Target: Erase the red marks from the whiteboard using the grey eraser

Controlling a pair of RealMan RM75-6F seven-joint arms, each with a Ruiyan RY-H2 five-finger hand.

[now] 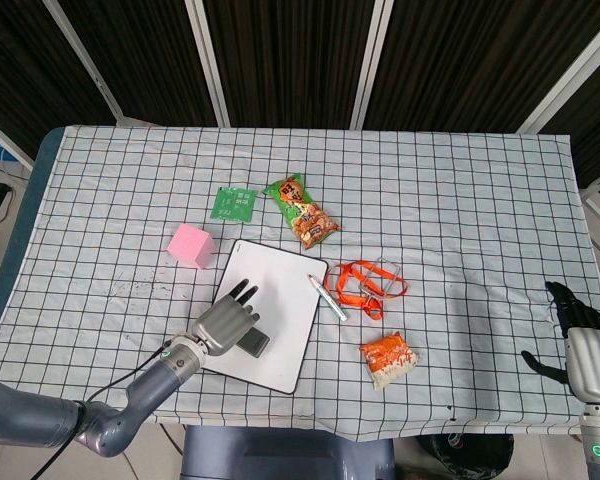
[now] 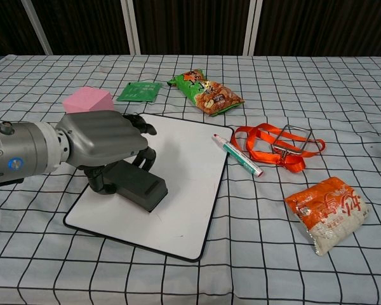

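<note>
Lower left of frame: left hand gripping the grey eraser, a dark matte block pressed flat on the glossy, black-edged whiteboard. Red marks hidden or gone; cannot tell which. Lower right corner of head view: right hand, partly cut off, fingers spread, holding nothing. Underneath, checked tablecloth, slightly wrinkled.

Smooth glossy whiteboard on a creased checked cloth, matt grey eraser atop
</note>
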